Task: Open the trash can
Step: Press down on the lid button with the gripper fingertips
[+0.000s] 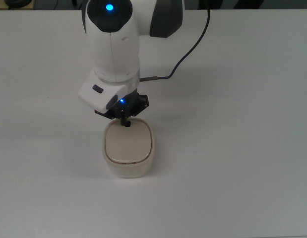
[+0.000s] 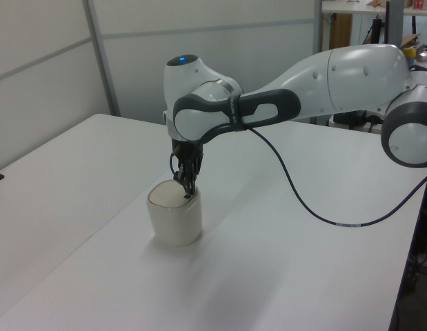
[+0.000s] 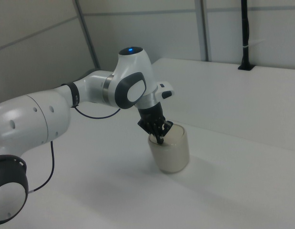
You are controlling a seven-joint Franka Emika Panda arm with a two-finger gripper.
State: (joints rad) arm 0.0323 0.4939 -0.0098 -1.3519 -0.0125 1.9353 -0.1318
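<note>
I see trash can [image 1: 128, 150] mid-table, lid flat, upright. My gripper [image 1: 126, 122] right at lid's far edge in top view, fingers pressed together, tip down on black button spot. White table [image 1: 242, 163] bare all round can, wide margin every side. Arm's black cable [image 1: 190, 47] trails off toward table's top edge in top view.

Open tabletop all round; one obstacle mid-surface.

The trash can [image 1: 128, 148] stands alone on the white tabletop [image 1: 232, 163], bare surface on every side in the top view. End effector [image 1: 126, 122] sits over the lid's far edge, blocking approach from above there; its black cable [image 1: 190, 47] trails far-right across the tabletop.
</note>
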